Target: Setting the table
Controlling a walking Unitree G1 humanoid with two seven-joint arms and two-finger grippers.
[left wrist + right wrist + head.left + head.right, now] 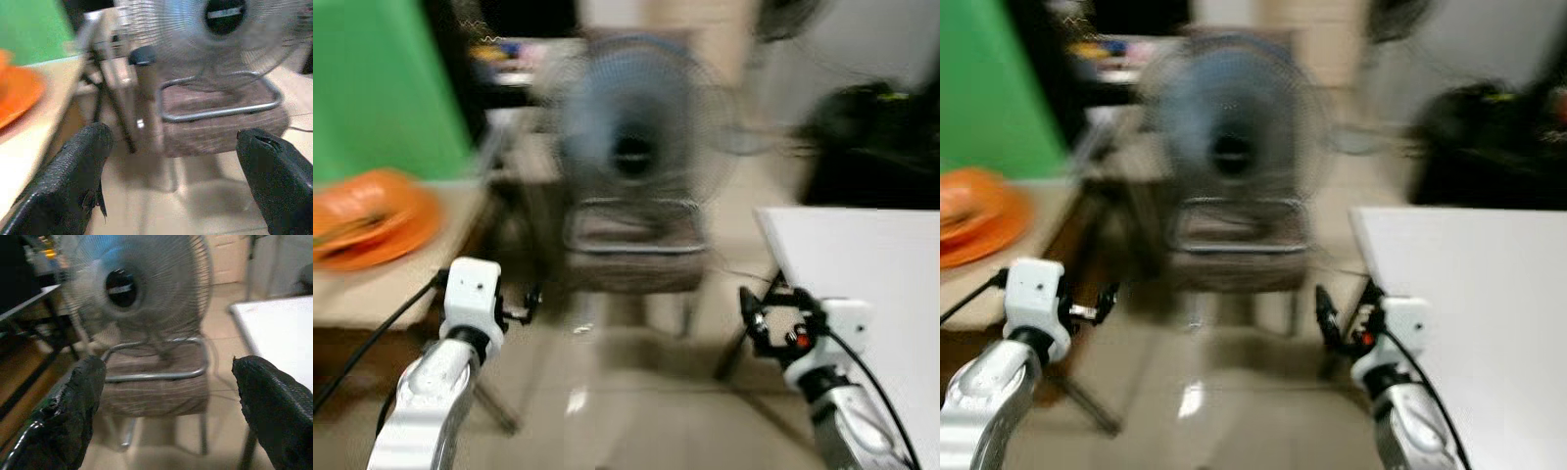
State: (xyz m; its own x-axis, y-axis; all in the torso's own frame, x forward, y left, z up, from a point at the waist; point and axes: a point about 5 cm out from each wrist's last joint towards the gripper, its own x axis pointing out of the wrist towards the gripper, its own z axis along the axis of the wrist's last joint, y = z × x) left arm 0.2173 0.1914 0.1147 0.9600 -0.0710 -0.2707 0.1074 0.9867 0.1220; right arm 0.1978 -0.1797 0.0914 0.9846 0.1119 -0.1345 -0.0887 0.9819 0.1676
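**Inspector:** Start at your left. The wooden table (401, 284) carries an orange bowl on an orange plate near its inner edge. They are blurred, and nothing is touching them.

**Operator:** And the left gripper?

**Inspector:** Your left gripper (171, 161) hangs just off that table's inner edge, over the floor, with both black fingers (73, 176) spread wide and nothing between them. Ahead of you, in the gap between the two tables, a fan (631, 127) stands on a brown chair (631, 250).

**Operator:** The right side?

**Inspector:** Your right gripper (166, 401) sits beside the left edge of the white table (862, 264), also spread apart and holding nothing. What I can see of the white table top has no setting on it.

**Operator:** Progress, then?

**Inspector:** I judge the task barely started. No plate is in hand or laid. You have yet to pick from the orange dishes and carry to the white table, if that is the one being set.
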